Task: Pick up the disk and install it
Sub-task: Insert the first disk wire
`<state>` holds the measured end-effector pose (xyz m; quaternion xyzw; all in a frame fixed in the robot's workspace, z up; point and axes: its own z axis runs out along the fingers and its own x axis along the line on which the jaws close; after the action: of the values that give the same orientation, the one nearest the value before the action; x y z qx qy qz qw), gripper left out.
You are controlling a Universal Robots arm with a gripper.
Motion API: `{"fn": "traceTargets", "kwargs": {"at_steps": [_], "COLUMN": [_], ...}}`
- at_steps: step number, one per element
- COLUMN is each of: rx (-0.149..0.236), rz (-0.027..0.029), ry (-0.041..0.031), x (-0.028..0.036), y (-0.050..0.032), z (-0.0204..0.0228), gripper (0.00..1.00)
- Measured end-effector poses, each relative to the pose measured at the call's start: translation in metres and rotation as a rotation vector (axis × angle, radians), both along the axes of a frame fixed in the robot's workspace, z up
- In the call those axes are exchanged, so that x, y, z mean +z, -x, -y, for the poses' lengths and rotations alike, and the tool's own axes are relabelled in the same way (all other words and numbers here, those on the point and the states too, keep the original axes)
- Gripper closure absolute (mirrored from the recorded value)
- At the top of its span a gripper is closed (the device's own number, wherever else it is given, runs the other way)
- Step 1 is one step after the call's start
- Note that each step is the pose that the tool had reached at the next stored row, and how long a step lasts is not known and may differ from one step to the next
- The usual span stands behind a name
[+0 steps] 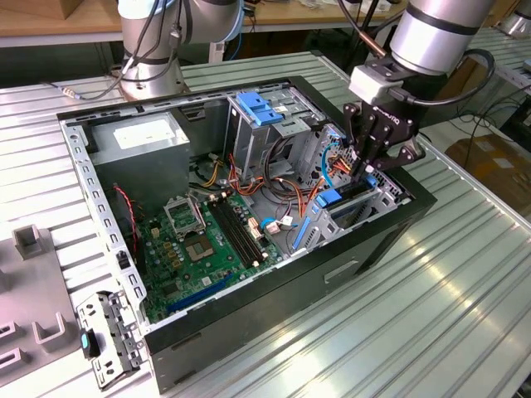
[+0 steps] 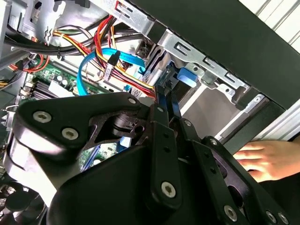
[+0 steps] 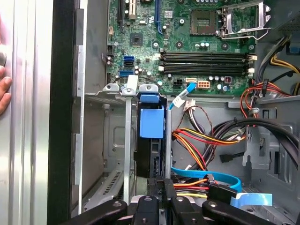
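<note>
In the second wrist view the gripper (image 2: 164, 101) has its black fingers drawn narrow, clamped on the blue rail of the disk (image 2: 174, 110), which stands on edge in the drive cage of the open computer case (image 2: 225, 33). A person's hand (image 2: 265, 159) rests flat just beside the case's outer wall, at about four o'clock from the fingertips.

In the first wrist view the disk (image 3: 151, 140) sits upright in a slot of the drive bay (image 3: 105, 140), its blue carrier tab facing the camera, metal dividers on either side. The gripper (image 3: 159, 180) holds it at the disk's six o'clock end. A light-blue flat cable (image 3: 206, 176) and a bundle of orange, yellow and red wires (image 3: 194, 143) run just beside the disk, at roughly four o'clock from it. Beyond the bay, at twelve o'clock, lies the green motherboard (image 3: 187, 37) with its memory slots and bare processor socket.

In the exterior view the gripper (image 1: 365, 170) reaches down into the cage at the case's three o'clock corner, the disk (image 1: 336, 201) below it. The grey power supply (image 1: 141, 141) sits far off at ten o'clock, and the arm's base (image 1: 153, 75) stands beyond it on the ribbed table (image 1: 431, 315).
</note>
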<state>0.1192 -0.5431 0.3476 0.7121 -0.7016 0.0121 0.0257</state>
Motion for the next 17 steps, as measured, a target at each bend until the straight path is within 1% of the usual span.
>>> {"fn": "traceTargets", "kwargs": {"at_steps": [5, 14, 17], "rx": [-0.002, -0.003, -0.004], "rz": [0.0000, 0.0000, 0.0000], "ry": [0.0002, 0.0002, 0.0002], "x": [-0.0002, -0.0019, -0.0036], "y": [0.0000, 0.0000, 0.0000], "z": [0.0013, 0.0015, 0.0016], "gripper": [0.83, 0.83, 0.83]}}
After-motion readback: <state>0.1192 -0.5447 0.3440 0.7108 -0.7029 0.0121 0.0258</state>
